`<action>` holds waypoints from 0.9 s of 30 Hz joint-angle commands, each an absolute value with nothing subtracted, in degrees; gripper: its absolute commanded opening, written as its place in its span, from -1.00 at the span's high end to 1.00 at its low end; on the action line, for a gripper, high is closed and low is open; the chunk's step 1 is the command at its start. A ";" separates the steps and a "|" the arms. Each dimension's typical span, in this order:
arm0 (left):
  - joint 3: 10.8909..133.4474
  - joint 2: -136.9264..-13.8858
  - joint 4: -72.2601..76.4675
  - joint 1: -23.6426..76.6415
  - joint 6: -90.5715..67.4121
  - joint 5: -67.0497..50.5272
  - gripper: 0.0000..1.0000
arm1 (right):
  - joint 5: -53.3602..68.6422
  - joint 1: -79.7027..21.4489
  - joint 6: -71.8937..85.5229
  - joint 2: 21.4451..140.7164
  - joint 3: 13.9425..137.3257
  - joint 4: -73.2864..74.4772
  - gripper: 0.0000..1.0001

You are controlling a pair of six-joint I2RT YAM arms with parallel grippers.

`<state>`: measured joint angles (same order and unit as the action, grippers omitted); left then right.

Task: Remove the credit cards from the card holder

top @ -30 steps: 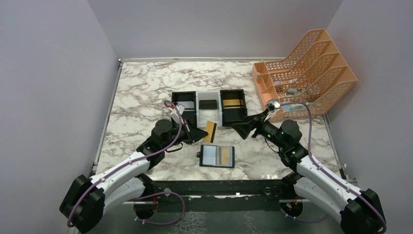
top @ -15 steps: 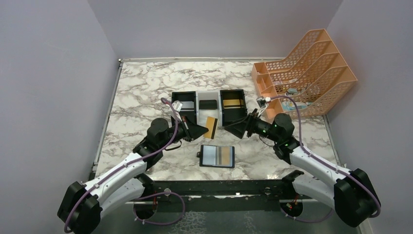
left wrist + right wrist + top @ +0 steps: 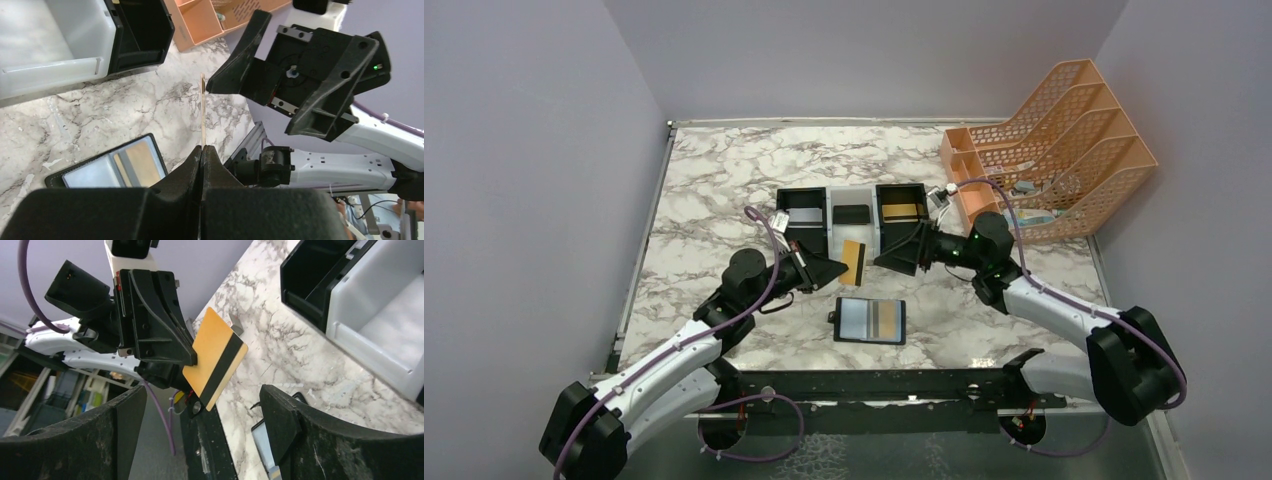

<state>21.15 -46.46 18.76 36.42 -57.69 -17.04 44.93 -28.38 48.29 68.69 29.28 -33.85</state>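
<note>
My left gripper (image 3: pixel 838 268) is shut on a gold-tan credit card (image 3: pixel 854 262) with a dark stripe and holds it upright above the table. The left wrist view shows this card (image 3: pixel 202 107) edge-on, rising from the closed fingertips (image 3: pixel 202 150). My right gripper (image 3: pixel 890 254) is open and faces the card from the right. In the right wrist view the card (image 3: pixel 215 357) sits between and just beyond its spread fingers (image 3: pixel 204 390), untouched by them. The black card holder (image 3: pixel 871 321) lies open and flat below, with another card's tan stripe showing in its right pocket.
A black-white-black three-compartment tray (image 3: pixel 838 236) stands just behind both grippers, with a silver-grey card on the left, a dark item in the middle and a gold card on the right. An orange file organiser (image 3: pixel 1049 150) fills the back right corner.
My right gripper has swung left toward the held card, staying open. My left gripper has shifted the card slightly back toward the tray.
</note>
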 commanded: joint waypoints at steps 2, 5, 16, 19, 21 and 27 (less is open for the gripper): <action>21.95 -45.73 21.44 36.15 -60.58 -16.20 1.00 | 49.99 -28.12 52.57 72.17 30.23 -42.04 -0.64; 22.30 -45.96 21.45 36.17 -60.73 -16.44 1.00 | 49.05 -28.12 50.78 72.29 31.57 -37.17 -0.62; 22.68 -44.10 21.97 36.16 -61.72 -15.28 1.00 | 48.56 -28.42 54.65 74.51 30.85 -38.41 -0.43; 22.63 -44.11 22.25 36.16 -62.27 -15.67 1.00 | 49.74 -29.00 54.85 75.80 31.58 -40.27 -0.33; 22.39 -44.31 22.97 36.12 -62.59 -16.45 1.00 | 50.34 -29.40 54.74 76.78 32.10 -40.47 -0.24; 21.54 -43.39 24.93 36.12 -63.82 -16.09 1.00 | 49.12 -30.11 57.04 77.66 31.43 -42.89 -0.07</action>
